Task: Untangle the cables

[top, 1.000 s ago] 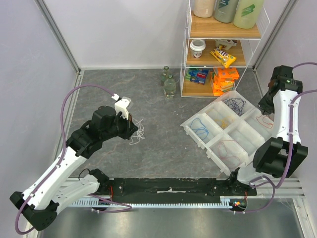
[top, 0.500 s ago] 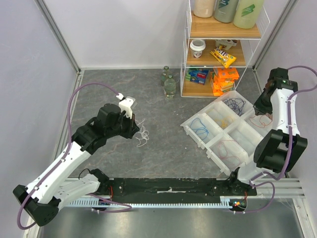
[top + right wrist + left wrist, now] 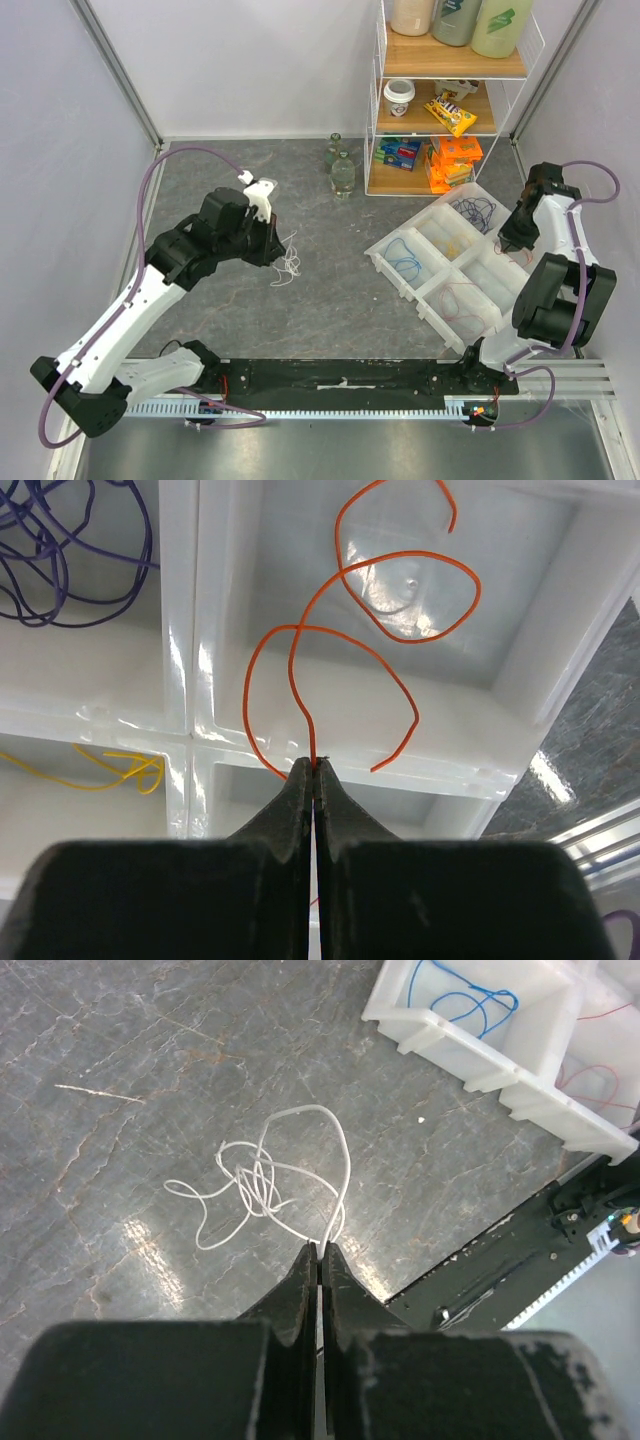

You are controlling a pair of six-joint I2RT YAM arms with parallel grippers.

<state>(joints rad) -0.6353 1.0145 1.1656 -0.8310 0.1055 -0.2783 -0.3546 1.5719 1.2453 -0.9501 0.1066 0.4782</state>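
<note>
Grey table (image 3: 330, 300). Far right corner: shelf (image 3: 455, 62) with three bottles (image 3: 455, 20) on top, a cup (image 3: 399, 98) and yellow bag (image 3: 450, 112) at mid level, and blue pack (image 3: 398, 153) and orange packs (image 3: 452, 160) below. Two glass bottles (image 3: 340, 165) stand just left of it. White tray (image 3: 400, 285) lies by the right edge. Black rail (image 3: 340, 378) runs along the near edge.

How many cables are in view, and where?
6. White cable on the table, in the left claw; blue cable, purple cable, yellow cable and red cable in separate tray compartments; orange cable in the right claw over the tray. More may be hidden.
</note>
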